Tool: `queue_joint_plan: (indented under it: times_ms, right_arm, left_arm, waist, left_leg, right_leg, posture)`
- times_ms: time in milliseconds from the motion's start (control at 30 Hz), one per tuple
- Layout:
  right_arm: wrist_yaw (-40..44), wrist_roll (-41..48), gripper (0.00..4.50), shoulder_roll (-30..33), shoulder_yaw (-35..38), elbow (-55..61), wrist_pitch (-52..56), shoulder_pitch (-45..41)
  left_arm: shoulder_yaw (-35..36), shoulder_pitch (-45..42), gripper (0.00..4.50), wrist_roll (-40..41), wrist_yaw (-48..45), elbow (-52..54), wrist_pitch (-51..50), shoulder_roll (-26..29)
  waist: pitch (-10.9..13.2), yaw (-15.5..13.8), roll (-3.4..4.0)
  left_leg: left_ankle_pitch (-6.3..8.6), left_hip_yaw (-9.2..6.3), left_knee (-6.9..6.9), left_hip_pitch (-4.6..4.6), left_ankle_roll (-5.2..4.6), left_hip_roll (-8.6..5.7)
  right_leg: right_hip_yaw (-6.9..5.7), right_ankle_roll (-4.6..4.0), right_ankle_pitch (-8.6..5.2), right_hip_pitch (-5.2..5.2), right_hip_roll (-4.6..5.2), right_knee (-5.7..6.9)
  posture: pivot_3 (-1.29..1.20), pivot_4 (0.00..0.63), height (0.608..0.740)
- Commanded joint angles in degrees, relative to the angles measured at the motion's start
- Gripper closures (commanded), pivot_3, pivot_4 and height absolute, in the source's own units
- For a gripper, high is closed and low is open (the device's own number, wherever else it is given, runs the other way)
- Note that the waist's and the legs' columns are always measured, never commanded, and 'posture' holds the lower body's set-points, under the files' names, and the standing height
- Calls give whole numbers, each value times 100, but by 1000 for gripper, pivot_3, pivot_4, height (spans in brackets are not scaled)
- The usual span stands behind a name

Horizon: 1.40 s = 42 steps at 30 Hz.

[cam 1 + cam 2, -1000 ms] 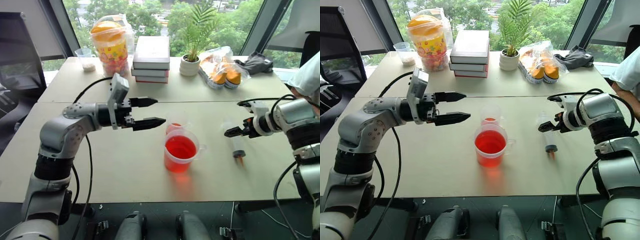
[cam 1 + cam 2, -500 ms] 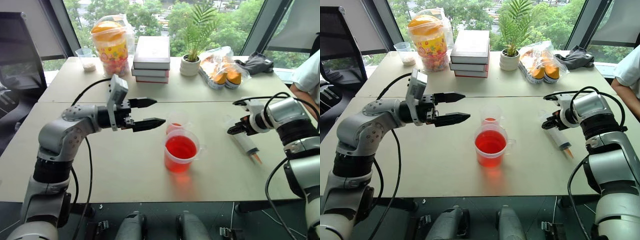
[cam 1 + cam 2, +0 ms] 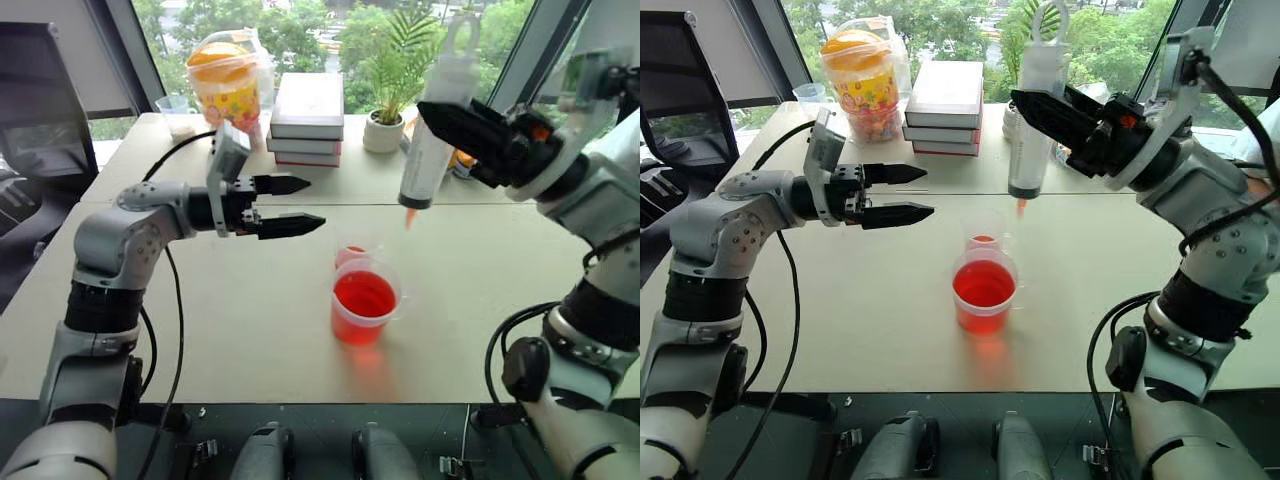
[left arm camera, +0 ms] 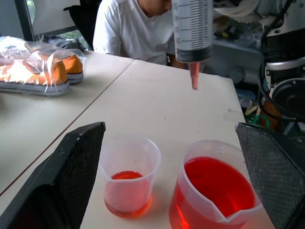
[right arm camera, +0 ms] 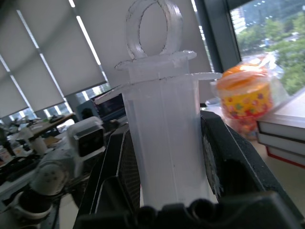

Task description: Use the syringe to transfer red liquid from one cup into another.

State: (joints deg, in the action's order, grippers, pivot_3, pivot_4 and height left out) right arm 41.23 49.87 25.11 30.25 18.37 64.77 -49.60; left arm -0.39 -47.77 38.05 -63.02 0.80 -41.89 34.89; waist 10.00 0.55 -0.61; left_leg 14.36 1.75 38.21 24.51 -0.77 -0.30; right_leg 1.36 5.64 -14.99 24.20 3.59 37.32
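Gripping the syringe [image 3: 430,140] upright, tip down, the right gripper [image 3: 455,125] holds it above the table [image 3: 250,340], over the small cup [image 4: 128,176] and beaker [image 3: 364,303] of red liquid [image 3: 364,296]. To their left, the left gripper [image 3: 283,205] hovers with fingers spread, empty.

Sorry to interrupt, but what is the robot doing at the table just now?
It is moving red liquid between two cups with a syringe. The right gripper holds the syringe upright in the air, tip down, above the small cup and the wide beaker. The beaker is well filled with red liquid; the small cup has only a little. The left gripper hovers open beside the cups, holding nothing.
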Motion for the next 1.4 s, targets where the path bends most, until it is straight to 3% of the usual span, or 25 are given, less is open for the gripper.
queue_joint_plan:
  times_ms: [33, 333, 500, 933, 1033, 1267, 1400]
  right_arm:
    - [-36, 491, 3087, -208, -153, 868, -492, 621]
    - [470, -801, 3087, -444, -1831, 1082, -2734, 2297]
    - [586, -1413, 3087, -506, -2302, 736, -3733, 2913]
    - [329, -1564, 3087, -432, -2595, 698, -4155, 3191]
    - [307, -1558, 3087, -390, -2631, 712, -4132, 3188]
    - [276, -1558, 3087, -303, -2714, 683, -4148, 3170]
    - [270, -1513, 3087, -274, -2710, 686, -4116, 3139]
  left_arm:
    - [-10, -319, 0, -76, -280, -197, 151, 78]
    - [-241, -850, 0, -123, -783, -522, 103, -129]
    - [-345, -1046, 0, -85, -947, -462, 12, -367]
    - [-449, -1175, 0, -44, -760, -436, -172, -1027]
    - [-425, -1208, 854, -40, -663, -472, -183, -1131]
    - [-354, -1211, 4372, 54, -638, -394, -273, -1142]
    - [-402, -1208, 4443, 9, -678, -351, -233, -1088]
  waist:
    - [-2, -2, -3]
    - [-1, 17, -2]
    - [-1, 20, -2]
    - [-1, 19, -2]
    - [-1, 17, -2]
    - [-1, 17, -2]
    - [-1, 17, -2]
  left_leg:
    - [0, -2, -1, 0, 0, 0]
    - [0, 2, -1, -2, 0, 2]
    - [0, 5, 2, -2, 0, 1]
    - [-2, 1, 2, -4, 2, 4]
    - [-2, 1, 2, -4, 2, 4]
    - [-2, 1, 2, -4, 2, 4]
    - [-2, 1, 3, -4, 2, 4]
  right_leg:
    - [-2, 0, 0, -2, -1, -2]
    - [2, 0, 0, 3, -22, 4]
    - [3, 0, 0, -1, -23, -1]
    - [4, 0, -1, 1, -28, 6]
    - [4, 0, -1, 1, -27, 5]
    - [4, 0, -1, 1, -28, 5]
    - [4, 0, -1, 1, -27, 5]
  posture:
    - [0, 150, 740]
    - [0, 150, 740]
    - [0, 150, 740]
    - [0, 150, 740]
    - [0, 150, 740]
    - [0, 150, 740]
    - [0, 150, 740]
